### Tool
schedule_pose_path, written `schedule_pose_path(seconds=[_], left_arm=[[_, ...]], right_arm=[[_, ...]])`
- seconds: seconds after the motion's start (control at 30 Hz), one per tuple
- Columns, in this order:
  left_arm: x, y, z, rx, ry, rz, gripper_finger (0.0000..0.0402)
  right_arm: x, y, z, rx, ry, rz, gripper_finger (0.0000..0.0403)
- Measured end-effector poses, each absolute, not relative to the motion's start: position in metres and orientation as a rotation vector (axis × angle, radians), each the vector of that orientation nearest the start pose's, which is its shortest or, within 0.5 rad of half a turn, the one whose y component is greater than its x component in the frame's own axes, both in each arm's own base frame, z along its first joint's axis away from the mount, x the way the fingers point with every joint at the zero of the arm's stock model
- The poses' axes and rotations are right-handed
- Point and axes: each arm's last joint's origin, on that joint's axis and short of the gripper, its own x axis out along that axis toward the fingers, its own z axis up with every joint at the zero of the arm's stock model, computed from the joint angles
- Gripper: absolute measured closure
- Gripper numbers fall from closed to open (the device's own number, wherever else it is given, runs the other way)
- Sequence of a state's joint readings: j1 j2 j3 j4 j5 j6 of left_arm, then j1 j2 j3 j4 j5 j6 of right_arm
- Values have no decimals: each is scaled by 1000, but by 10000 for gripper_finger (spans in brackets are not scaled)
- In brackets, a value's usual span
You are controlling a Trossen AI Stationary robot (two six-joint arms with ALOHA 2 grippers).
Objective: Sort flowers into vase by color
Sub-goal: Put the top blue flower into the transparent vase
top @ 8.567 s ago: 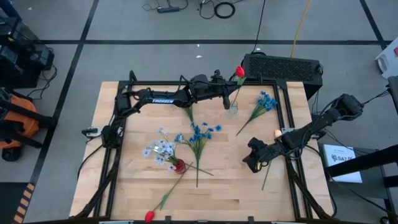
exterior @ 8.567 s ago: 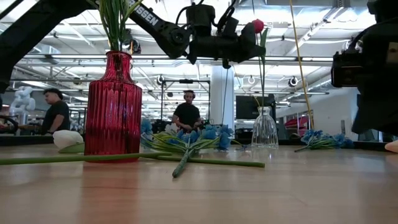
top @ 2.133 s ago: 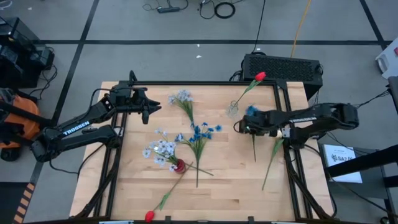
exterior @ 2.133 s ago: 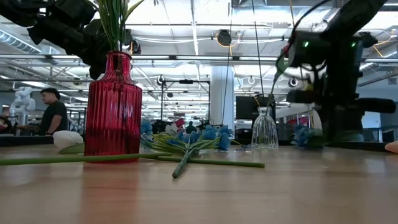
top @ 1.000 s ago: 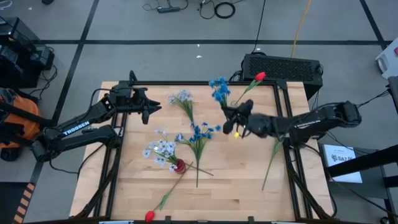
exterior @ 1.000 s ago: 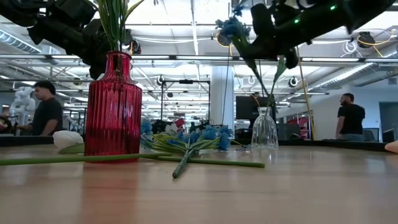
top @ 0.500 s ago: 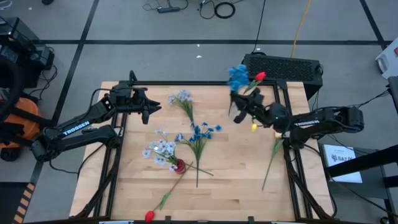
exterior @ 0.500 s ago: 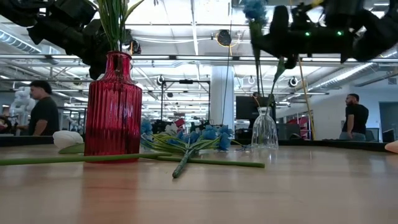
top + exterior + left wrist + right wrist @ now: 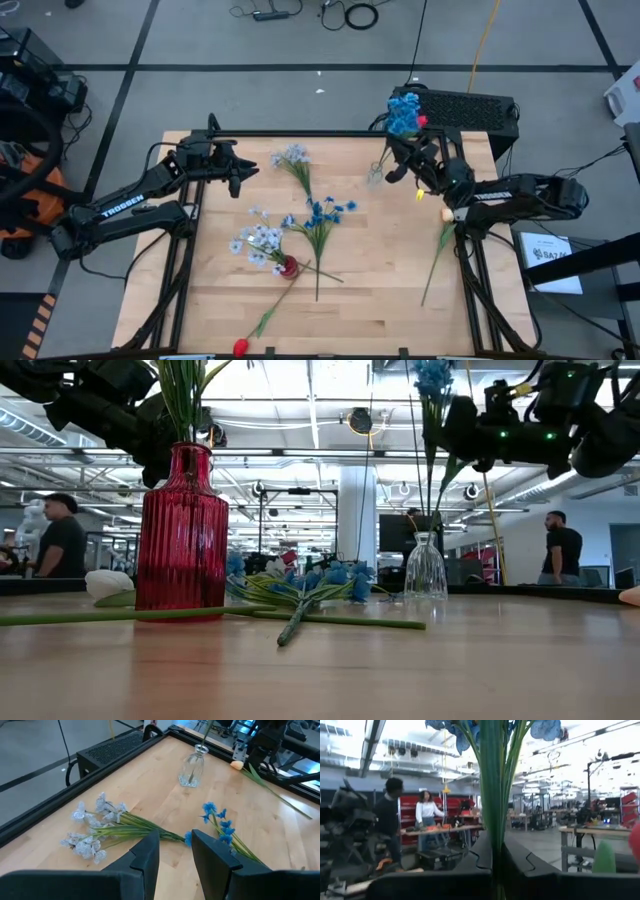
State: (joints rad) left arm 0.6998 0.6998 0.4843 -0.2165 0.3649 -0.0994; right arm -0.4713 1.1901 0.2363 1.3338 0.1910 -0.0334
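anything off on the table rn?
One oddity: a red tulip lies at the table's near edge, its bud right at the rim or just over it. The other loose flowers lie flat on the wood, and the clear vase stands upright.

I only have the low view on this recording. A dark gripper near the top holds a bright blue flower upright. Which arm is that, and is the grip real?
Observer: The high view shows it is the right gripper, reaching in from the right side with the bright blue flower.
Operator: Are the fingers really closed on it?
Observer: Yes. In the right wrist view both fingers press together on the green stems.
Operator: And the other arm?
Observer: The left gripper hangs open and empty over the left rear of the table. The pale blue-white flowers lie on the wood ahead of it.
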Motion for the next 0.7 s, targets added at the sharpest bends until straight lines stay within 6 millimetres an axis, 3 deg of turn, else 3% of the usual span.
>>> schedule_pose_path(seconds=[0.5, 0.7], left_arm=[[127, 94, 242, -304, 341, 371, 281], [127, 94, 242, -303, 341, 370, 281]], right_arm=[[193, -107, 183, 20, -214, -637, 400], [196, -109, 172, 116, -191, -660, 366]])
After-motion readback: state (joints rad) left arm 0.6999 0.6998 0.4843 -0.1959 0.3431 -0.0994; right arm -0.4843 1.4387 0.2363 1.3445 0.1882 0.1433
